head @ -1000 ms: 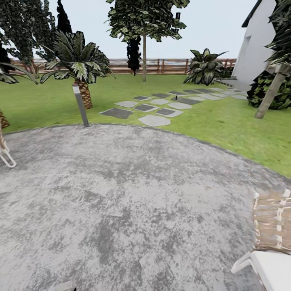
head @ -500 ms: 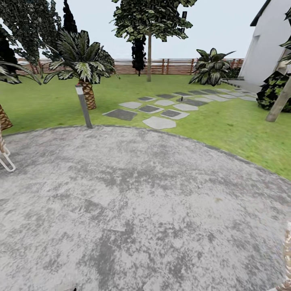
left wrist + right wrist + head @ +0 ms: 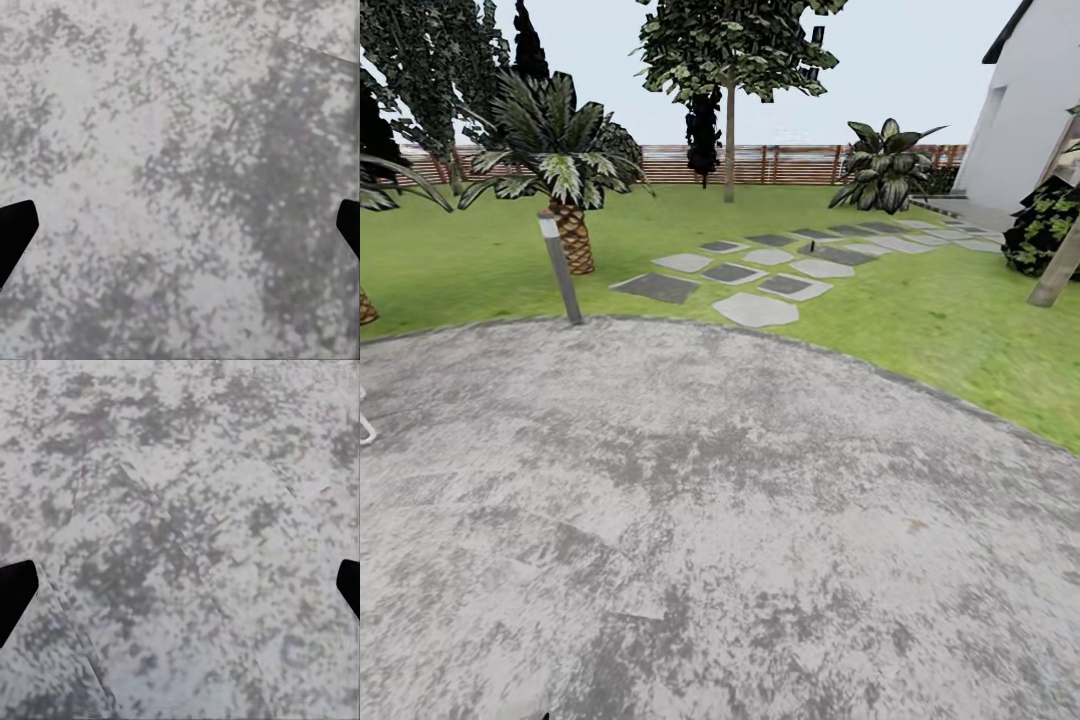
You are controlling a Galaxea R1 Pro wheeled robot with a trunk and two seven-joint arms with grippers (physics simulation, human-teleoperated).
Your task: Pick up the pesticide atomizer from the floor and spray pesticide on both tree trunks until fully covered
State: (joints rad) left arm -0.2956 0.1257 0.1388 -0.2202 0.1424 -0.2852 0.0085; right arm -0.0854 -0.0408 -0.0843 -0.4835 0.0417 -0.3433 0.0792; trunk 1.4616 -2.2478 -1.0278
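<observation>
A: Nearest first. Under both wrists we have mottled grey paving. Left claw (image 3: 180, 225): dark fingertips (image 3: 15, 232) at opposite edges of its wrist view, spread wide, nothing between. Right claw (image 3: 180, 585): same, spread, empty, over the same grey ground.

B: Agreed. From the head we stand on a round paved patio (image 3: 700, 520). We find no atomizer on it, nor on the grass. So which way it lies from either claw, its long axis, which arm is nearer: we cannot tell.

A: Then the coming move turns on the base and head, not the arms, in our judgement. We would turn to search the floor.

B: Moving out. A slim bollard lamp (image 3: 560, 268) stands at the patio's edge. Just beyond it a short palm (image 3: 565, 190), diamond-scaled trunk; not ours. Stepping stones (image 3: 750, 275) run across the lawn (image 3: 920, 310) toward the white house (image 3: 1025, 110).

A: A leaning pale trunk (image 3: 1058, 270) at the right edge, beside a dark shrub. Crown out of view; we cannot say whether it is a task tree.

B: Far back, near the slatted fence (image 3: 780, 163), one tall tree (image 3: 730, 60): straight, thin-looking trunk at this range, dark leafy crown. No white specks visible on it; too far to be sure.
</observation>
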